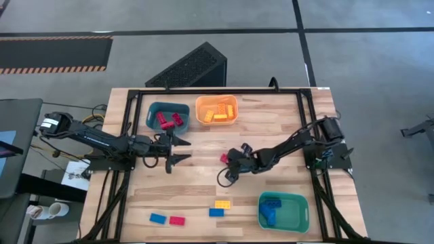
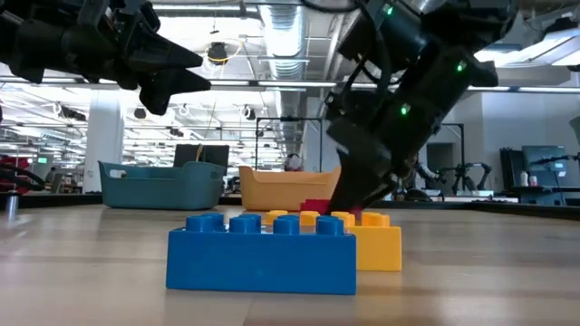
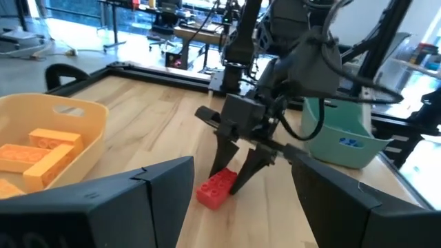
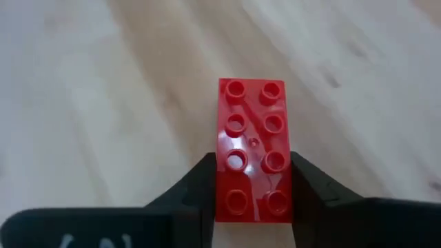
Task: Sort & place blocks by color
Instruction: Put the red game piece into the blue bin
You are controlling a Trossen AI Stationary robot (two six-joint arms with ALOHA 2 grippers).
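My right gripper is at the table's middle, shut on a red block. The block also shows in the left wrist view. My left gripper is open and empty, to the left of the red block and near the teal bin, which holds red blocks. The orange bin holds orange blocks, and the green bin holds blue ones. Two blue blocks, a red one and a yellow one lie loose near the front edge. My right gripper pinches the red block's two long sides between its two fingers, near one end. The fingers slant down from the table's right and lie across the block, studs up. I cannot tell whether the block is clear of the table.
The teal and orange bins stand side by side at the far edge, and the green bin stands at the near right. A black frame borders the table. Bare wood lies between the two grippers and the loose blocks.
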